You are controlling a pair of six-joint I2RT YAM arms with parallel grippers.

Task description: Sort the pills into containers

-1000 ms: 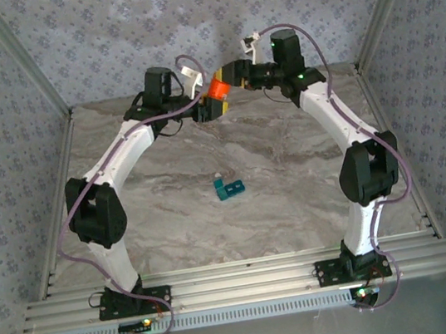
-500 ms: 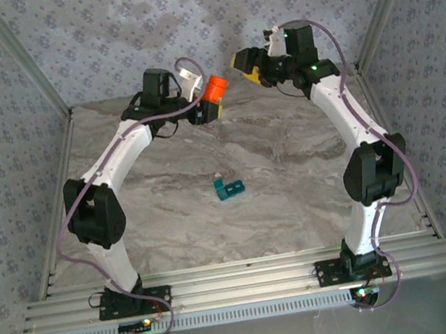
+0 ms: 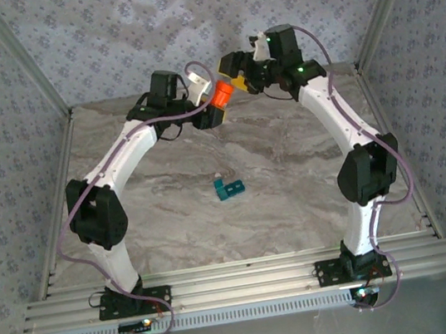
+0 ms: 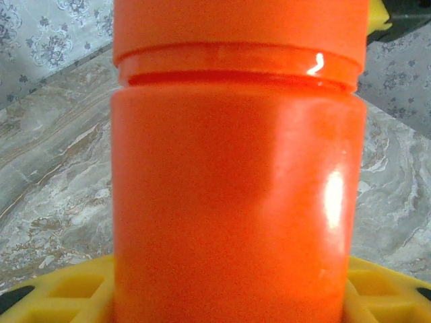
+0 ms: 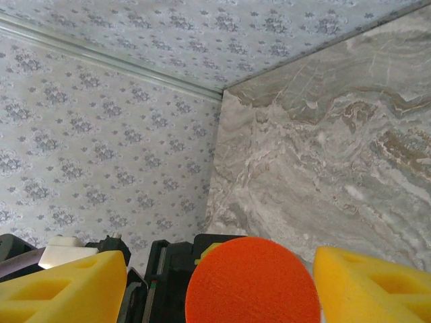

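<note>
The left pincer (image 4: pixel 232 296) is clamping the bottle (image 4: pixel 236 202). The right pincer (image 5: pixel 222 272) is gaping around its cap (image 5: pixel 259 289), containers (image 3: pixel 229 189) lying well apart.

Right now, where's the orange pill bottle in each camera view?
Top external: orange bottle at upper centre, between the two arms' ends.
Left wrist: its body spans the centre, with yellow fingers at its base.
Right wrist: its round end sits at bottom centre.
Shared landmark: grey marbled table.
</note>
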